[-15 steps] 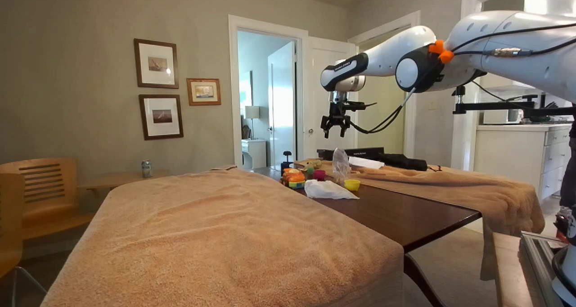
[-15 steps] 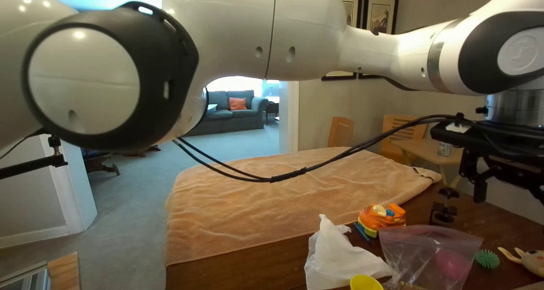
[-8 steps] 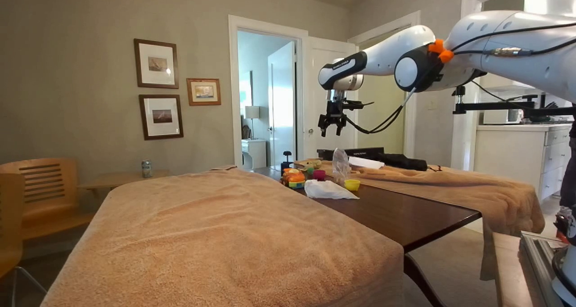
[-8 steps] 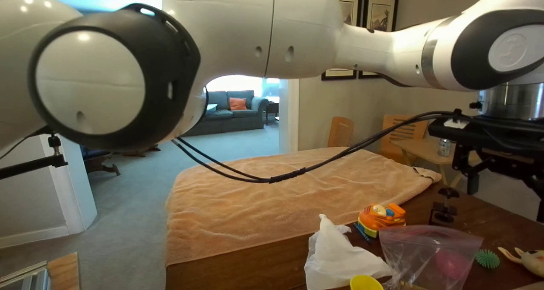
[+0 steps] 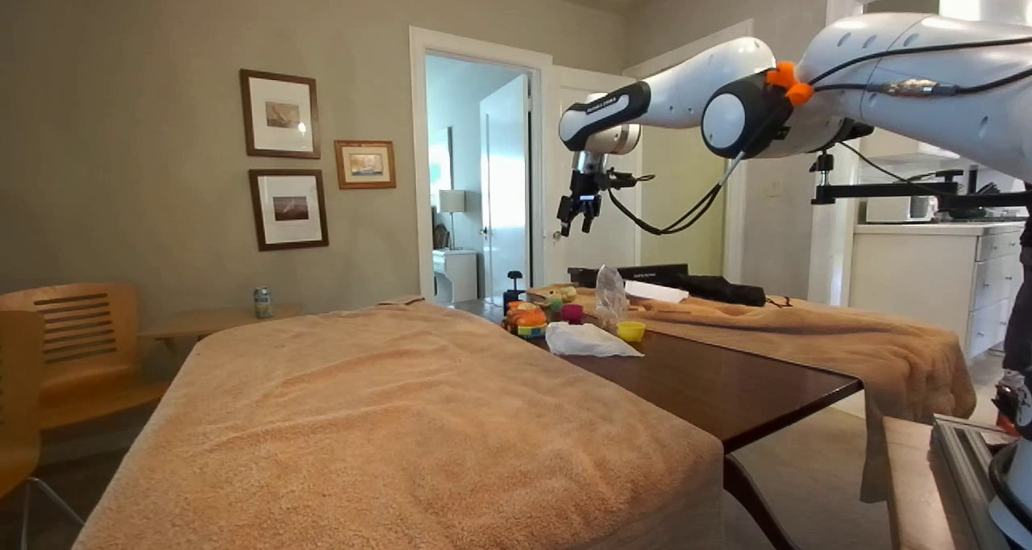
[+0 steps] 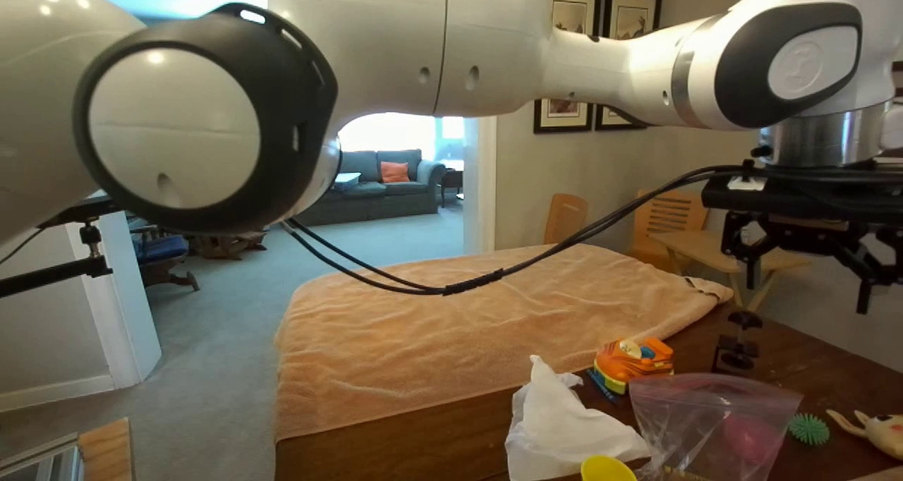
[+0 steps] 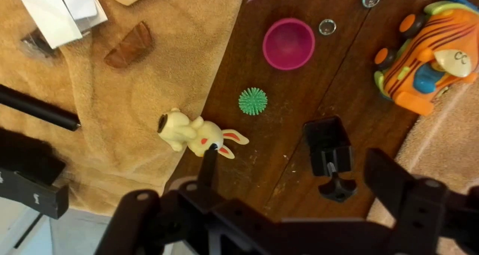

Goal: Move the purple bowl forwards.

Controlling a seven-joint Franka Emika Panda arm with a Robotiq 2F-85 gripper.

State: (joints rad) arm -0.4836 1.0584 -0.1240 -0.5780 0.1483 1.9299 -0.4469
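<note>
Wrist view: the tool (image 7: 292, 156) has its two fingers (image 7: 387, 180) spread wide, well apart from each other. Ahead of the fingertips and well clear of them, the purple bowl (image 7: 289, 43) sits upright on the dark wooden surface (image 7: 299, 94). A green spiky ball (image 7: 253, 101) lies nearer to the tool than the bowl does. Nearer still is a cream rabbit figure (image 7: 204, 133), stretched across the edge of an orange towel (image 7: 179, 71) — the tip of one finger overlaps it here. In the gap between the fingers a black clamp (image 7: 325, 146) shows, down on the surface below them. Ahead of the other finger stands an orange toy car (image 7: 423, 66); two clear gems (image 7: 327, 27) lie between it and the bowl, one of them just beside the bowl.

In both exterior views the tool hangs in the air, fingers pointing down, well above the surface and the things on it. In an exterior view the bowl appears lower than the tool, as a magenta shape seen through a clear plastic bag (image 6: 688, 424) — whether bag and bowl touch, I cannot tell. Farther from the tool than the bag lie a crumpled white sheet (image 6: 564, 424) and a yellow bowl (image 6: 607, 469), the latter cut off at the view's lower edge.
</note>
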